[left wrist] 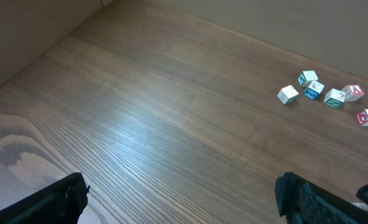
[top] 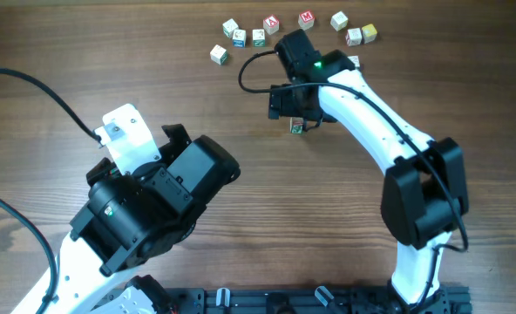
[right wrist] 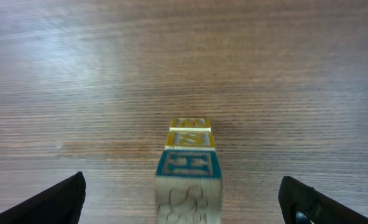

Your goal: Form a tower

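The tower (right wrist: 189,167) stands upright on the wooden table, one cube wide: a blue-framed letter cube on top and two yellow-framed cubes under it. My right gripper (right wrist: 184,202) hovers over it, open, with its fingers (right wrist: 59,199) well apart on either side and touching nothing. In the overhead view the right gripper (top: 296,116) covers most of the tower (top: 298,128). My left gripper (left wrist: 184,199) is open over bare table at the lower left, far from the tower, with nothing between its fingers.
Several loose letter cubes (top: 258,37) lie scattered along the table's far edge, beyond the right gripper; the left wrist view shows some of these loose cubes (left wrist: 314,89) at its right. The left arm (top: 145,205) fills the lower left. A black cable (top: 31,83) runs across the left side.
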Controlling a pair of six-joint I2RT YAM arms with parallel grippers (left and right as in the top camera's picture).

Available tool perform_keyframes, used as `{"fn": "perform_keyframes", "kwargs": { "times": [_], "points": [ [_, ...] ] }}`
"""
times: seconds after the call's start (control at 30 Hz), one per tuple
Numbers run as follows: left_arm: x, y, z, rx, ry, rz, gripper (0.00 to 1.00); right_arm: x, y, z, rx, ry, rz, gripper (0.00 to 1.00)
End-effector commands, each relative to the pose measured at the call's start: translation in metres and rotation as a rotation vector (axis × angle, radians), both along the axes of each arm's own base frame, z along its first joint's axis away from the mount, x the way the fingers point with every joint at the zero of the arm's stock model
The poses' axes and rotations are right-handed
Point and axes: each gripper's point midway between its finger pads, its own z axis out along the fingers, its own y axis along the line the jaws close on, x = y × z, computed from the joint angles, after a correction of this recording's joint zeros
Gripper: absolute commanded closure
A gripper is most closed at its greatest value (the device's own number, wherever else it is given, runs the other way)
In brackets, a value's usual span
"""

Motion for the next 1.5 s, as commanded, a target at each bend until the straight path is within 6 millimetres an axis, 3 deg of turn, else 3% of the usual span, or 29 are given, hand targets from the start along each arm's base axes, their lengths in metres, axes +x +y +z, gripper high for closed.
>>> {"fn": "perform_keyframes", "kwargs": {
  "times": [0.0, 0.1, 0.2, 0.3, 0.43, 0.6, 0.67, 0.77, 1.0, 1.13, 1.2, 1.3, 1.37, 1.47],
  "points": [
    [0.001, 0.000, -0.001, -0.005, -0.003, 0.011, 0.00, -0.002, -0.001, -0.022, -0.020, 0.050, -0.018, 0.01],
    [0.001, 0.000, -0.001, -0.005, -0.003, 0.011, 0.00, 0.000, 0.000, -0.020, -0.018, 0.039, -0.005, 0.00],
    [0.001, 0.000, -0.001, -0.005, -0.003, 0.011, 0.00, 0.001, -0.004, 0.015, -0.022, 0.006, -0.009, 0.00],
    [0.001, 0.000, -0.001, -0.005, -0.003, 0.011, 0.00, 0.004, -0.021, 0.087, -0.049, -0.135, -0.040, 0.00],
    [0.001, 0.000, -0.001, -0.005, -0.003, 0.011, 0.00, -0.023, -0.053, 0.179, -0.029, -0.325, -0.132, 0.00],
    [0.001, 0.000, -0.001, -0.005, -0.003, 0.011, 0.00, -0.070, -0.085, 0.271, 0.059, -0.542, -0.168, 0.00],
    [0.001, 0.000, -0.001, -0.005, -0.003, 0.011, 0.00, -0.084, -0.092, 0.290, 0.091, -0.592, -0.175, 0.00],
    [0.001, 0.000, -0.001, -0.005, -0.003, 0.011, 0.00, -0.093, -0.103, 0.302, 0.062, -0.632, -0.164, 0.00],
    [0.001, 0.000, -0.001, -0.005, -0.003, 0.011, 0.00, -0.132, -0.172, 0.364, -0.068, -0.888, -0.342, 0.00],
    [0.001, 0.000, -0.001, -0.005, -0.003, 0.011, 0.00, -0.150, -0.189, 0.397, 0.057, -1.073, -0.416, 0.00],
    [0.001, 0.000, -0.001, -0.005, -0.003, 0.011, 0.00, -0.152, -0.185, 0.405, 0.107, -1.172, -0.296, 0.00],
    [0.001, 0.000, -0.001, -0.005, -0.003, 0.011, 0.00, -0.159, -0.183, 0.403, 0.117, -1.348, -0.131, 0.00],
    [0.001, 0.000, -0.001, -0.005, -0.003, 0.011, 0.00, -0.171, -0.190, 0.393, 0.111, -1.452, -0.120, 0.00],
    [0.001, 0.000, -0.001, -0.005, -0.003, 0.011, 0.00, -0.195, -0.201, 0.362, 0.098, -1.612, -0.155, 0.00]
  ]
}}
